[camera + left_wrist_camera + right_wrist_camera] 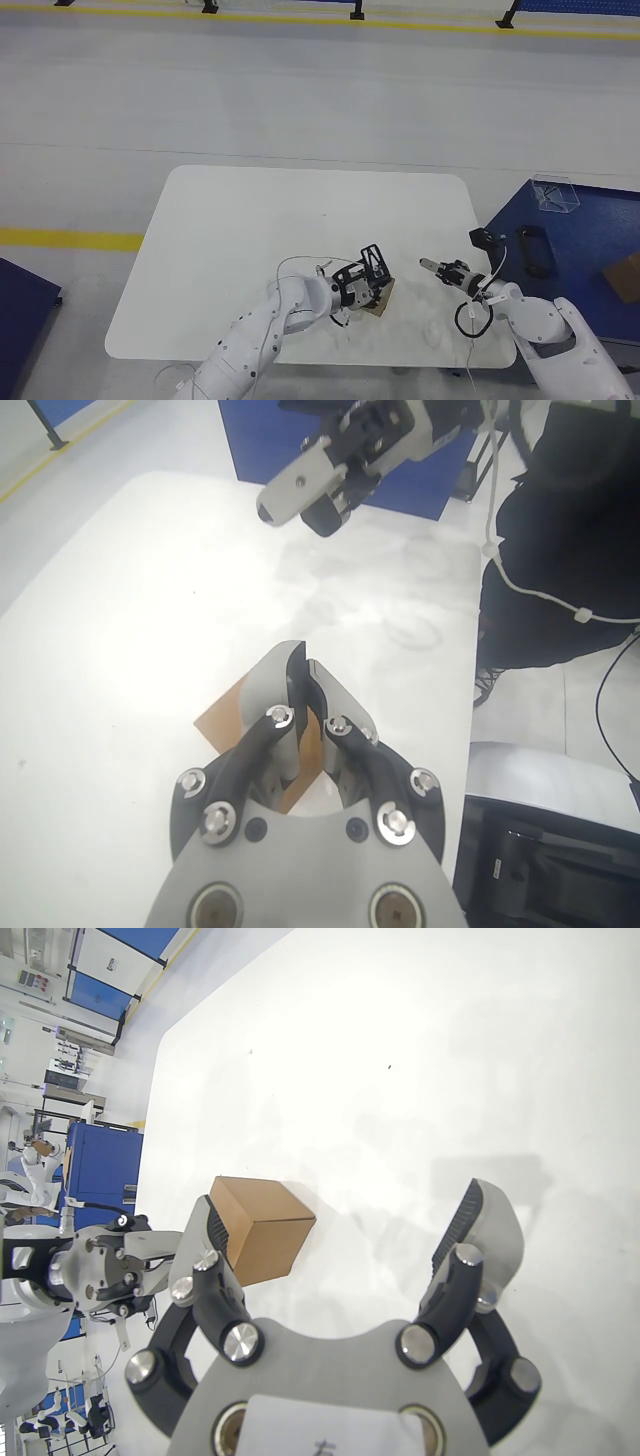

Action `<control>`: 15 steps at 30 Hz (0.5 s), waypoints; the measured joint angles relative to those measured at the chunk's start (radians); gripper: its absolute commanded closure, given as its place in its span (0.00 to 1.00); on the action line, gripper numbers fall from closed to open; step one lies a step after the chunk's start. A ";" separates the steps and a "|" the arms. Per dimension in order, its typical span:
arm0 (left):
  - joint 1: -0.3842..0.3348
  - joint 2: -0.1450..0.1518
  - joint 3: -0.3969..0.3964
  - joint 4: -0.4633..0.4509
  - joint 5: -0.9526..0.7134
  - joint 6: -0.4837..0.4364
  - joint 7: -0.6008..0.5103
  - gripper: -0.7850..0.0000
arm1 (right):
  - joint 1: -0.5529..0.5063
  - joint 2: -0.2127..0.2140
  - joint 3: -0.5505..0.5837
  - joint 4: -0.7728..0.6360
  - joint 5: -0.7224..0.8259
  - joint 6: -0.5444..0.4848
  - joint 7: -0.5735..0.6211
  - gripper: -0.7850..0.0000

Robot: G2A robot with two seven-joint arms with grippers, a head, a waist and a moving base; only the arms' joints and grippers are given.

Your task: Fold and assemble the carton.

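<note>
A small brown carton [381,298] sits near the table's front edge, and in the right wrist view the carton [270,1233] looks like a closed cube. My left gripper [302,657] is shut, its fingers together directly over the carton [220,720]. I cannot tell whether it pinches a flap. In the top view the left gripper [370,288] covers most of the carton. My right gripper [345,1200] is open and empty, a short way to the right of the carton and pointing at it. From above, the right gripper [428,265] hovers over bare table.
The white table [250,250] is bare to the left and behind the carton. A blue surface [580,235] to the right holds a clear plastic box [553,192], a black object [533,250] and a brown piece [628,275].
</note>
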 measured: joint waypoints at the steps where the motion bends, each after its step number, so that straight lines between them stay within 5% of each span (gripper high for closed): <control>1: 0.004 0.002 -0.002 -0.005 0.004 -0.001 0.005 1.00 | 0.000 0.000 0.000 0.000 0.000 0.000 0.000 0.00; 9: -0.025 -0.009 0.015 0.062 -0.040 0.007 -0.044 1.00 | 0.000 0.000 0.000 0.000 0.000 0.000 0.000 0.00; 15: -0.013 -0.001 0.000 0.018 -0.016 -0.002 0.016 1.00 | 0.000 0.000 0.000 0.000 0.000 0.000 0.000 0.00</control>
